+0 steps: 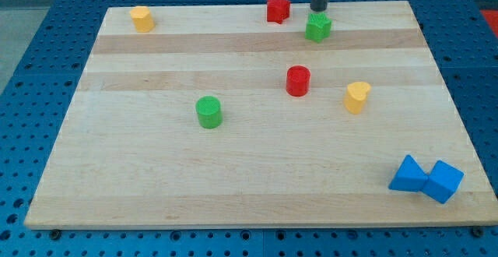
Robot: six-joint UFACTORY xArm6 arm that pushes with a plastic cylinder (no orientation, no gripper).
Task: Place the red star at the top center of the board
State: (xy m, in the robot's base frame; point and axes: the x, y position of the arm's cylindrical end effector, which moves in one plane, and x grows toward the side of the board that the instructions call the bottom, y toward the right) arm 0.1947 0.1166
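Note:
The red star [278, 8] sits near the board's top edge, a little right of centre. My tip [318, 9] is at the top edge, to the right of the red star and apart from it. It is just above the green star [317, 28], close to it; whether they touch I cannot tell.
A red cylinder [297, 80] stands mid-board, with a yellow heart-like block [356, 97] to its right. A green cylinder [208, 111] is left of centre. A yellow block [142, 19] is at the top left. Two touching blue blocks [426, 178] lie at the bottom right of the wooden board [117, 179].

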